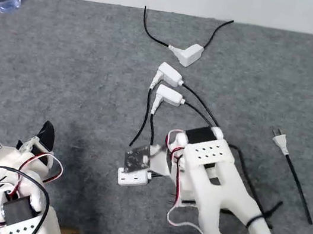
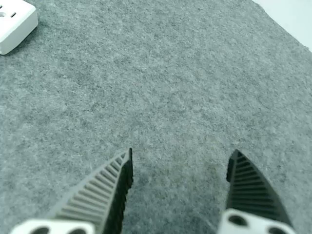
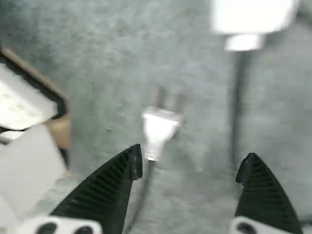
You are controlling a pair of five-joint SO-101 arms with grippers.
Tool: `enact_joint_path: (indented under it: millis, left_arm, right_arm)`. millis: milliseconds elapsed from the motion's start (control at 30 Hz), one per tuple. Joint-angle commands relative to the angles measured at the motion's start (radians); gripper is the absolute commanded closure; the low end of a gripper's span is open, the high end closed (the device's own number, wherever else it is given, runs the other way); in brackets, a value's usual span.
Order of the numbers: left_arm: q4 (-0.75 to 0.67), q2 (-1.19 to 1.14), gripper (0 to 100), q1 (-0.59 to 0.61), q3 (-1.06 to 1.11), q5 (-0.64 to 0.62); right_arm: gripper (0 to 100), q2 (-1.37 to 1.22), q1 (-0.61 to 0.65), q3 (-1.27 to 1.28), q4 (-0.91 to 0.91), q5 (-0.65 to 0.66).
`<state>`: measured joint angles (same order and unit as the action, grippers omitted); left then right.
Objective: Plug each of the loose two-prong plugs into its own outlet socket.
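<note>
Plug w/ black cord (image 1: 279, 139) lies loose nr right edge of the surface (image 1: 63, 65) in high view, well apart from both arms. Far socket block (image 1: 191, 55) sits at far-centre. Mid block (image 1: 169, 74) and second mid block (image 1: 169, 97) are side by side mid-surface, cords trailing toward near edge. I can't tell if anything's seated in them. Small outlet (image 1: 133, 177) lies just beside right arm (image 1: 215, 163), near-centre. Left arm (image 1: 18, 190) is at near-left corner.

L wrist view: left gripper (image 2: 183, 152) is wide open w/ nothing in it, over bare gray surface. I see a white outlet corner (image 2: 14, 24) well off from the fingers.

R wrist view: right gripper (image 3: 195, 151) is wide open, nothing gripped. Second plug (image 3: 160, 124) lies flat on the surface btwn the fingers, closer to one, prongs pointing away from gripper. White socket (image 3: 251, 19) w/ dark cord sits beyond, apart from the prongs.
</note>
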<state>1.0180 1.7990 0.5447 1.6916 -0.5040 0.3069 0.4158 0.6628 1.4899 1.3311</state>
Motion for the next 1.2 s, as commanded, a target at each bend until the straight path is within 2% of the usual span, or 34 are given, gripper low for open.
enact_joint_path:
  millis: [0,167,300,433,767,1067,1167]
  left_arm:
    - [0.005,0.005,70,-0.005,-0.007,0.008]
    - [0.005,0.005,70,-0.005,-0.007,0.008]
    - [0.005,0.005,70,-0.005,-0.007,0.008]
    - [0.005,0.005,70,-0.005,-0.007,0.008]
    - [0.005,0.006,70,-0.005,-0.007,0.008]
    - [0.005,0.006,70,-0.005,-0.007,0.008]
    - [0.005,0.006,70,-0.005,-0.007,0.008]
  right_arm:
    - [69.7,0.045,0.047,-0.086,-0.033,-0.048]
    - [69.7,-0.041,0.186,-0.089,-0.160,-0.147]
    - [69.7,-0.145,0.282,-0.091,-0.268,-0.153]
    - [69.7,-0.246,0.309,-0.121,-0.335,-0.153]
    - [70.0,-0.450,0.309,-0.253,-0.335,-0.153]
    - [70.0,-0.449,0.355,-0.304,-0.193,-0.155]
    - [70.0,-0.441,0.383,-0.318,-0.183,-0.199]
